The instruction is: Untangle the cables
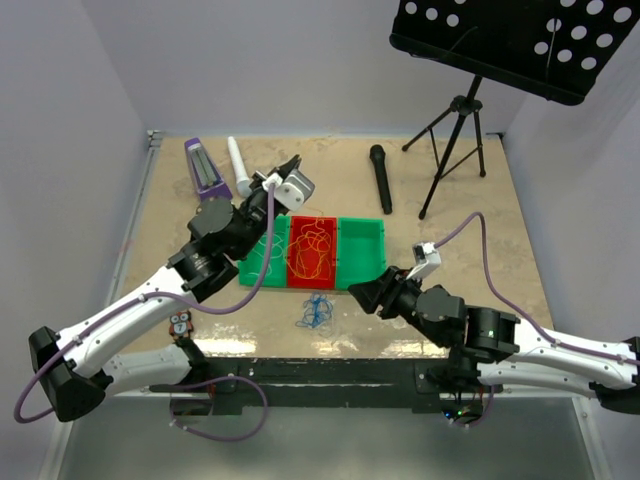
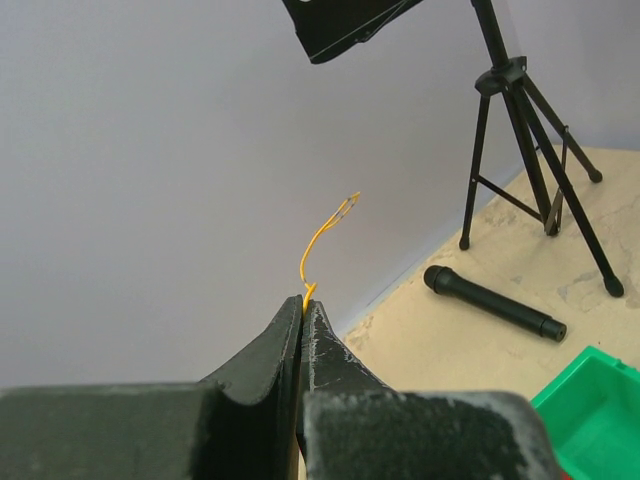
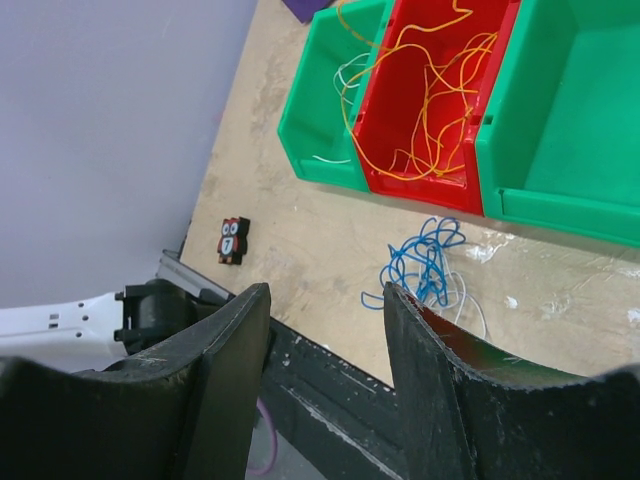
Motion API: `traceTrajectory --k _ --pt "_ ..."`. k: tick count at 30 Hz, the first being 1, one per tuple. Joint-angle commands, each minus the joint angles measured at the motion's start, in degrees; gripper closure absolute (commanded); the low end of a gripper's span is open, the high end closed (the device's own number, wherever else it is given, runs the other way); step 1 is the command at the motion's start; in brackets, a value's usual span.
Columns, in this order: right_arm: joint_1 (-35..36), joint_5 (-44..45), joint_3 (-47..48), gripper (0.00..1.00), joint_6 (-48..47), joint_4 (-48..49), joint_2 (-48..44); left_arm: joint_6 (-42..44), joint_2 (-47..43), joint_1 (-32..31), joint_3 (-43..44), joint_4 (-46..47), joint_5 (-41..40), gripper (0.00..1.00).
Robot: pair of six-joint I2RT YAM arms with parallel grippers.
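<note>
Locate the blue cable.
Top view, centre: the blue cable lies loose on the table, just on the robot's side of the red bin.

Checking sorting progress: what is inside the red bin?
The red bin shows only orange cables, in loose loops, one strand crossing its left wall. Its far end is cut off in the right wrist view, and too small to judge from above.
</note>
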Motion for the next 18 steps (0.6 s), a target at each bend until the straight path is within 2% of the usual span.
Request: traceTrajectory --k 1,11,18 --pt "0.07 2.63 0.92 0.46 1.57 -0.89 -0.46 0.99 -2.73 0.28 -1.47 1.62 -0.79 1.00" --pt "-0.01 3.24 0.83 0.46 2.00 -1.24 -0.29 0.55 -3.44 0.28 -2.97 -0.31 1.23 1.00" --pt "0.07 3.33 0.48 0.46 1.92 -0.80 0.41 -1.12 -6.69 0.20 -2.88 -4.53 10.63 1.00"
